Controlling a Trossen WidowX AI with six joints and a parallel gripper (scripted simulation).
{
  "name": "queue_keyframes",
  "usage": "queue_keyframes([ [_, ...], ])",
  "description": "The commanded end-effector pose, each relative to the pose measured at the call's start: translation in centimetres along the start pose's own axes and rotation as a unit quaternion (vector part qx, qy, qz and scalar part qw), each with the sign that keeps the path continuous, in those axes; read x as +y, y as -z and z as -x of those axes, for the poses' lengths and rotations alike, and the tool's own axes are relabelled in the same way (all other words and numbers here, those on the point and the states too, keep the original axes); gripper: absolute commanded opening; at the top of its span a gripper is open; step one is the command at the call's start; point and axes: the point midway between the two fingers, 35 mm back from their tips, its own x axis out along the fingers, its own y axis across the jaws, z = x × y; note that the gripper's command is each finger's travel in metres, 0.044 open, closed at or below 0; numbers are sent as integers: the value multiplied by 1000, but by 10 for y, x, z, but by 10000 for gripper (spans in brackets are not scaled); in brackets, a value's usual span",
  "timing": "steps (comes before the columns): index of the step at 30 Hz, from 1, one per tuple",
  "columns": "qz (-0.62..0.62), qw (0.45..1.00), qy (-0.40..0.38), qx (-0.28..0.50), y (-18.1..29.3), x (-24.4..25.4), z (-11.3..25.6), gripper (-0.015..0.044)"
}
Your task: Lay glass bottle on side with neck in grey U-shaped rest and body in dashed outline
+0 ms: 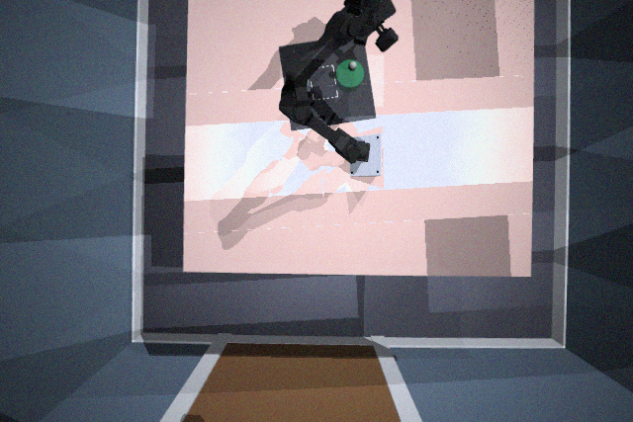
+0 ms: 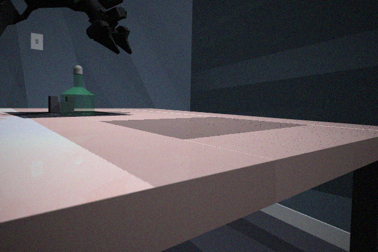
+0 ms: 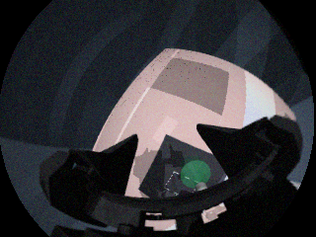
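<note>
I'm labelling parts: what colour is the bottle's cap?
Pale grey; the exterior view shows the cap best.
</note>
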Motion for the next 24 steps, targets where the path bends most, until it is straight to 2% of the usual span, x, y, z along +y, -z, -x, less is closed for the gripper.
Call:
queue_keyframes([
  [1, -123, 988, 7, 90, 33, -51, 16, 440],
  [4, -244, 956, -8, 163, 64, -80, 36, 440],
  [7, -303, 933, -21, 195, 78, -88, 46, 440],
  [11, -293, 931, 31, 214, 82, -85, 35, 440],
  [16, -256, 918, 167, 253, 92, -82, 11, 440],
  [24, -252, 916, 179, 256, 93, -80, 9, 440],
])
